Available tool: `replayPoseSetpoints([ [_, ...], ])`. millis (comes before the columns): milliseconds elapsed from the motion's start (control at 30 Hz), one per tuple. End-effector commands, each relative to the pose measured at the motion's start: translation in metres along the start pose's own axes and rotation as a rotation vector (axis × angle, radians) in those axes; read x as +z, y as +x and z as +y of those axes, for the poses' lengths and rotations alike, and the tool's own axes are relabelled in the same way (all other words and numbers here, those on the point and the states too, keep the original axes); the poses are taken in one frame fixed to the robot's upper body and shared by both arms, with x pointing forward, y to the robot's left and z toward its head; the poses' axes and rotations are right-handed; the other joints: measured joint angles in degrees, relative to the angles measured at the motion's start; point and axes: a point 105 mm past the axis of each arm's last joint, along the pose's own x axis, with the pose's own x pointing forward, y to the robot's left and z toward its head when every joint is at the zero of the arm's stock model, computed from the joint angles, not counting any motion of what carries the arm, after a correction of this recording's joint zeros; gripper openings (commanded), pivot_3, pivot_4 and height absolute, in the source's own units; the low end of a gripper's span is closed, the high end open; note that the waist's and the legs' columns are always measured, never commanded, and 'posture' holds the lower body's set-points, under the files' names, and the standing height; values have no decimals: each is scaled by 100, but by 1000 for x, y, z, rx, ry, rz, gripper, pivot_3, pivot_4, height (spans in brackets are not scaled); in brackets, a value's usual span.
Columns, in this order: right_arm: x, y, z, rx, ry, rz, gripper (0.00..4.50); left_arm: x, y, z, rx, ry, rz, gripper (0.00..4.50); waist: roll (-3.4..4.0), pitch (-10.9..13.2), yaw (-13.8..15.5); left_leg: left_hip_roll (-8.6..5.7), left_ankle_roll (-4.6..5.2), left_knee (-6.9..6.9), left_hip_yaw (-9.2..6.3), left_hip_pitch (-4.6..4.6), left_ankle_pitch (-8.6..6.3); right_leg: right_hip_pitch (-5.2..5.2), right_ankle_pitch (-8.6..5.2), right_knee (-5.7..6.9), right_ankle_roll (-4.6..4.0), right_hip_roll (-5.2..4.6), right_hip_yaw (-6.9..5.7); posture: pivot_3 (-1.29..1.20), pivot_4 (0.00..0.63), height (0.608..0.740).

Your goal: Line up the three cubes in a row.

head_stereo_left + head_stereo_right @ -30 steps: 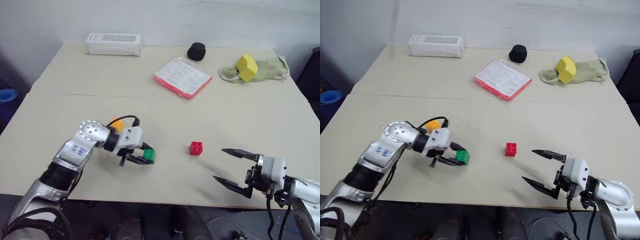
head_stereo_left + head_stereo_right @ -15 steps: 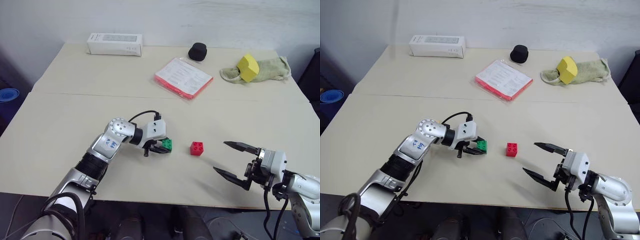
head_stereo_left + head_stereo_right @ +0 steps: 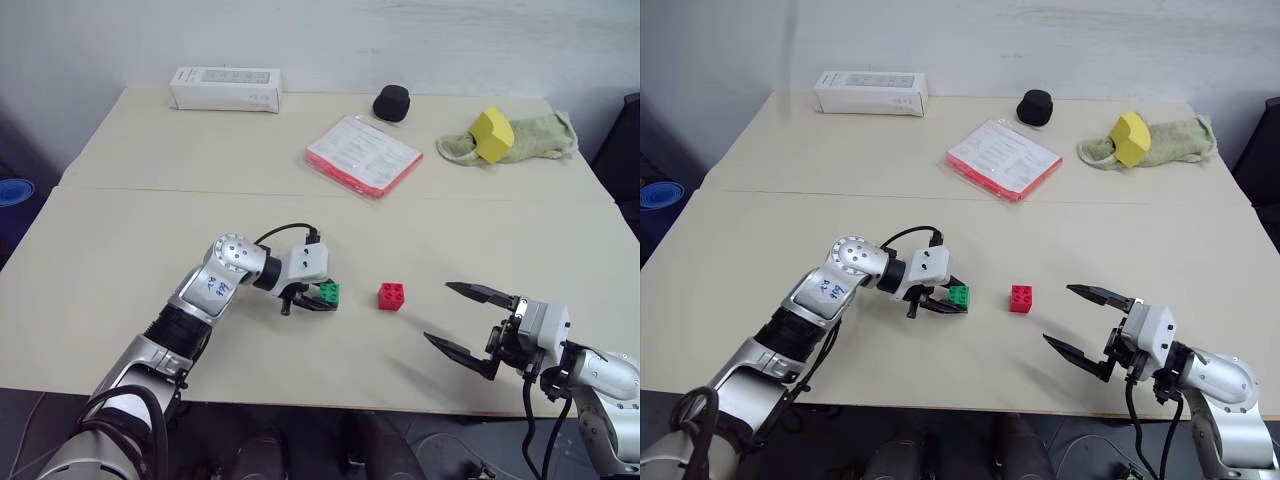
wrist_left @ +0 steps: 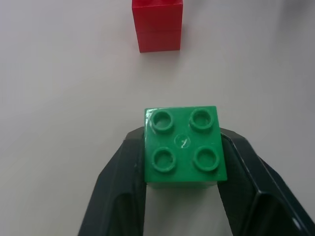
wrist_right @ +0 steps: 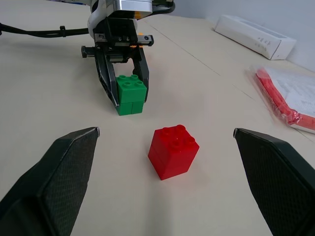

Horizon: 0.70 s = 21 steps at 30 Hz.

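Head views first: left gripper point(image 3: 322, 298) has its two fingers on either side of the green cube point(image 3: 328, 292), which sits on the table point(image 3: 140, 240). Red cube point(image 3: 391, 295) stands a little past those fingertips, apart from the green one. Right gripper point(image 3: 462, 320) hovers near the table's front edge with its jaws spread wide and nothing between them; the red cube lies out beyond its tips.

Left wrist view: green cube point(image 4: 183, 146) sits studs up between the fingers point(image 4: 120, 184), which lie close against its two sides; whether they press or have eased off I cannot tell. Red cube point(image 4: 157, 25) is straight ahead of the jaws, with bare table between it and the green one.

Right wrist view: red cube point(image 5: 173, 151) stands ahead of the wide-open jaws, roughly midway between the two fingers point(image 5: 56, 169). Beyond it, the left gripper point(image 5: 124, 96) straddles the green cube point(image 5: 131, 95).
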Motion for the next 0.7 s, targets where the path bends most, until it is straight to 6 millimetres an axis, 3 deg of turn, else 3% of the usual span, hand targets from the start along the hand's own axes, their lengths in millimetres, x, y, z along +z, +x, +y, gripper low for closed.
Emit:
replayPoseSetpoints([
  [33,2,0,-1,-12,-14,-15,4500,10,-3,3,14,29,-22,3063,0,0,10,0,0,1,-1,-2,0,-1,0,0,0,0,-1,0,150,740],
  [200,-1,1,-3,-15,-12,-13,4500,16,-21,6,60,68,-44,4479,0,0,2,0,1,3,-1,-3,0,-1,0,0,0,-2,0,0,150,740],
  [433,-2,0,-7,-16,-16,-14,4500,9,-68,-17,52,89,-72,4479,1,0,-22,5,-3,-3,4,5,2,-2,-1,6,-1,-1,6,0,150,740],
  [500,-2,-1,-10,-12,-18,-11,4500,6,-92,-25,97,55,-100,4479,1,0,-20,6,-2,-2,5,3,1,-2,-1,4,-1,-3,7,0,150,740],
  [700,10,3,-17,-7,-42,-62,4500,-38,-161,-49,361,-105,-182,4479,2,-1,-36,10,1,-6,4,9,-1,-1,-3,4,-6,-6,9,0,150,740],
])
